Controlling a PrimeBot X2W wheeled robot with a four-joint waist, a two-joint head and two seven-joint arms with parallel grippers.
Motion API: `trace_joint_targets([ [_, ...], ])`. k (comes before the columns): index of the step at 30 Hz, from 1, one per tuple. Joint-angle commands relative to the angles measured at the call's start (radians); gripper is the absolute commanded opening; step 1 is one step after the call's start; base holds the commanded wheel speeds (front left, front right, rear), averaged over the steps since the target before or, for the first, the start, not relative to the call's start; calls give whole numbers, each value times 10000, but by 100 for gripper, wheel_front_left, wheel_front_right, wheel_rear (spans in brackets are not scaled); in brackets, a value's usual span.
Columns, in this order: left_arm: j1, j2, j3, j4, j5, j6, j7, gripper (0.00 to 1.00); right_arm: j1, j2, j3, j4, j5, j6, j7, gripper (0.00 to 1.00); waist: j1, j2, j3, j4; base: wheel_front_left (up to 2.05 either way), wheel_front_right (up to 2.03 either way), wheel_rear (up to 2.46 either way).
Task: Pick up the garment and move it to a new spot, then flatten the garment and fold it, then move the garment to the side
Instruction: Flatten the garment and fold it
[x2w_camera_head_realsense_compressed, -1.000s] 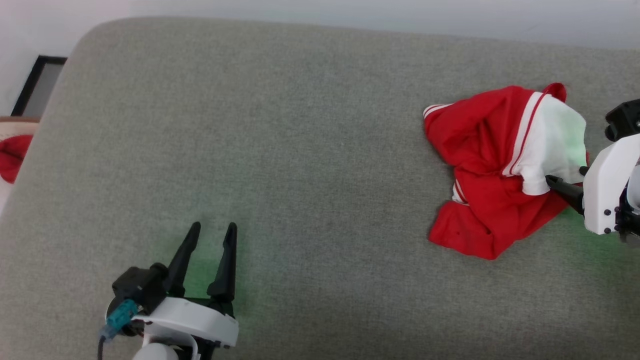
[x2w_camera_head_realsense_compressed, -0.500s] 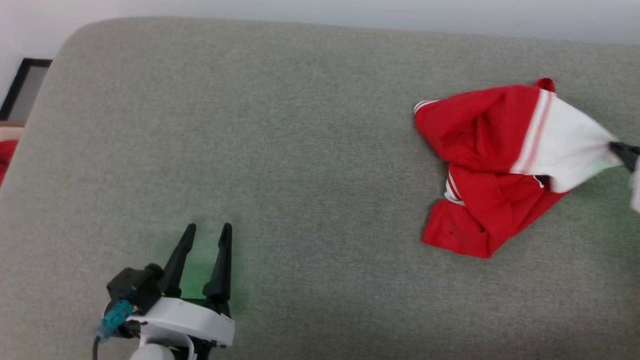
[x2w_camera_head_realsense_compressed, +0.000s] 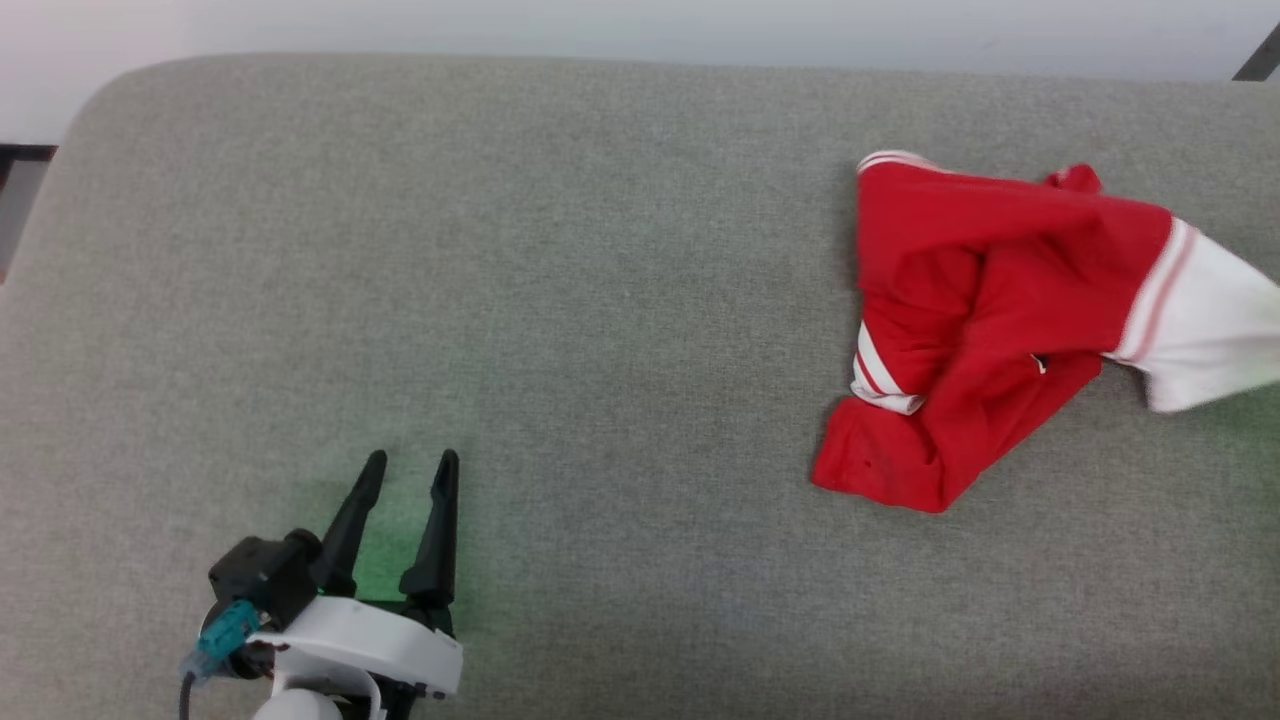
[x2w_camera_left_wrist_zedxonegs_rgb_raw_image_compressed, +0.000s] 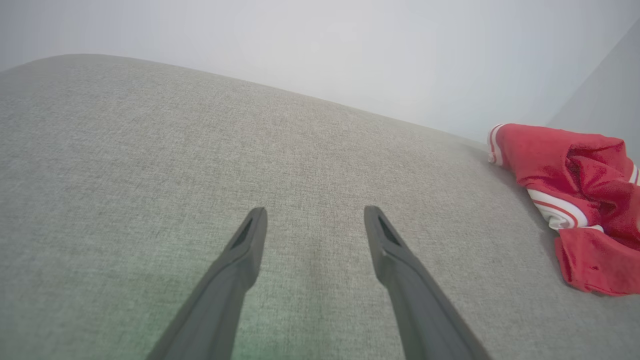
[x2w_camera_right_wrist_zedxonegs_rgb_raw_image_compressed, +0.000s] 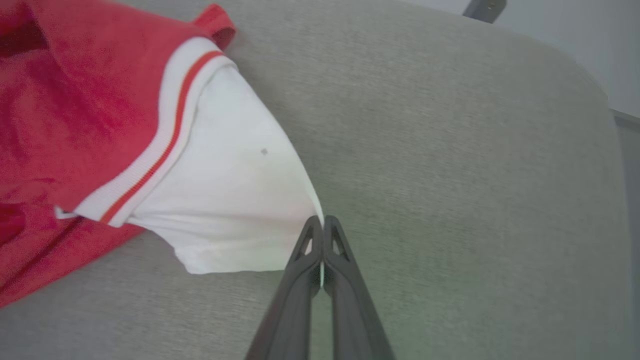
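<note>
- Since the garment (x2w_camera_head_realsense_compressed: 960, 300) lies crumpled at the right end of the cushion (x2w_camera_head_realsense_compressed: 500, 300), its white sleeve (x2w_camera_right_wrist_zedxonegs_rgb_raw_image_compressed: 235, 200) pinched in the closed right gripper (x2w_camera_right_wrist_zedxonegs_rgb_raw_image_compressed: 323, 222), a high lift is advised.
- Only an edge is held, so jerks should be avoided.
- The left gripper (x2w_camera_head_realsense_compressed: 411, 460), spread wide and empty, is best kept clear.

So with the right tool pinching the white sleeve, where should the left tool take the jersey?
Probably the striped trim bunched on the jersey at its left edge, coming from the robot's left, low over the grey cushion. That fold looks raised, faces the open left tool, and lies opposite the white sleeve that the right tool pinches, so pulling apart should spread it.
</note>
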Motion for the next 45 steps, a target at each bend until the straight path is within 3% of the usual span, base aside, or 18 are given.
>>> trace_joint_targets([
  [1,62,42,6,5,-32,-21,-3,100,79,-158,-142,305,-293,-8,-75,0,0,0,-13,-39,0,0,0],
  [6,-100,49,-136,27,-29,-21,-3,100,166,-504,-798,2076,-1481,-8,-607,0,0,0,77,3,0,0,0],
  [20,-568,428,-544,312,-8,-21,-3,100,-621,270,-2331,6161,-4169,-8,-2469,0,0,0,44,-63,0,0,0],
  [27,-996,689,-793,351,-60,-21,-3,100,-1027,255,-2951,7121,-5605,-8,-2825,0,0,0,-5,-362,0,0,0],
  [29,-1120,781,-915,426,-109,-21,-3,100,-1007,786,-3431,7159,-5522,-8,-2935,0,0,0,-3,-505,0,0,0],
  [30,-1193,836,-1012,466,-147,-21,-3,100,-941,926,-3645,7183,-5550,-8,-3084,14,0,0,-12,-573,0,0,0],
  [31,-1304,898,-1123,498,-215,-21,-3,100,-862,922,-3783,7207,-5644,-9,-3248,80,0,0,-24,-634,0,0,0],
  [32,-1432,983,-1244,523,-258,-21,-3,100,-829,1009,-4015,7217,-5588,-9,-3467,100,0,0,-45,-689,0,0,0],
  [39,-2968,1911,-2705,403,-1076,-22,741,100,-624,2128,-4604,6666,-5330,-8,-5555,100,0,0,-281,-1095,0,0,0],
  [42,-3903,2269,-3633,387,-1684,-22,2033,100,-364,2999,-4516,5771,-4728,-8,-6048,100,0,0,-414,-1404,0,0,0],
  [45,-4805,2130,-4717,583,-2979,-22,4285,100,88,3622,-4188,4405,-3918,-8,-6157,100,0,0,-537,-1757,0,0,0],
])
